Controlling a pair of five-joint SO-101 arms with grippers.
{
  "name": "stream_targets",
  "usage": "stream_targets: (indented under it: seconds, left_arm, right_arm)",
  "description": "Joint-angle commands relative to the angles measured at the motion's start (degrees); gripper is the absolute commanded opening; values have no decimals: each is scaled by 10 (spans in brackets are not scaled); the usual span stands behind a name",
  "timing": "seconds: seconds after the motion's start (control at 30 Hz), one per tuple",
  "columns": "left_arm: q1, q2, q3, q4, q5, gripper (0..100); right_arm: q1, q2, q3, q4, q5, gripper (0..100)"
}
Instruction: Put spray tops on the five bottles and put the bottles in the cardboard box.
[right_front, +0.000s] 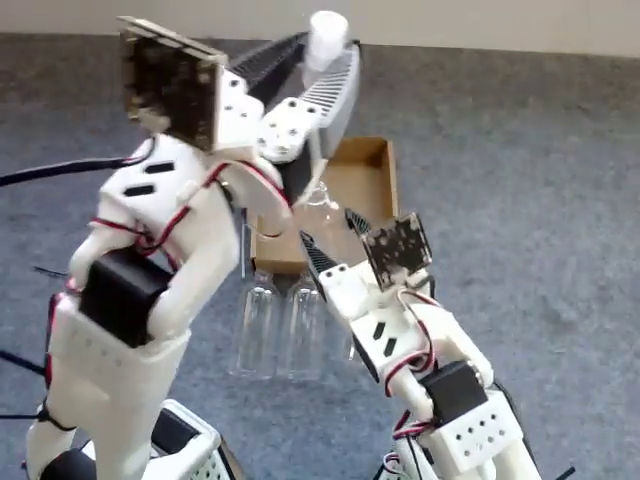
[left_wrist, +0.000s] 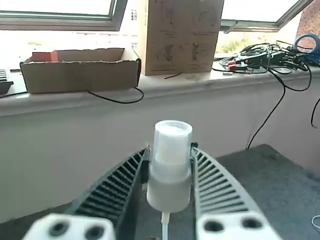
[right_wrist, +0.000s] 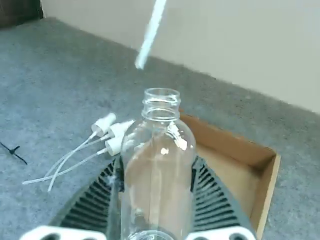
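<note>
— Where's the box?
— The box (right_front: 365, 185) sits on the table (right_front: 520, 150), just beyond my right jaws, which clamp an upright bottle (right_wrist: 157, 165).
— And the top?
— The top (left_wrist: 171, 160) is clamped in my left jaws, held high, its tube (right_wrist: 150, 30) dangling above the bottle's mouth.

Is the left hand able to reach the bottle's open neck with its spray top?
Probably yes: the spray top has its tube just above the bottle in the right hand, nothing between.
</note>
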Motion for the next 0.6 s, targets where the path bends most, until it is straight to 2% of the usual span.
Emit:
stream_targets:
  seconds: [0.0, 0.13, 0.3, 0.57]
  left_arm:
    - [11, 7, -14, -19, 4, 5]
    - [12, 10, -14, -17, 5, 5]
    - [46, 11, -14, -17, 4, 5]
    - [44, 9, 21, -19, 4, 5]
  right_arm:
    - [-5, -64, 40, -33, -6, 4]
    - [-5, -89, 58, -33, -5, 4]
    - [-5, -90, 57, -31, -5, 4]
    - [-5, -92, 57, -31, -5, 4]
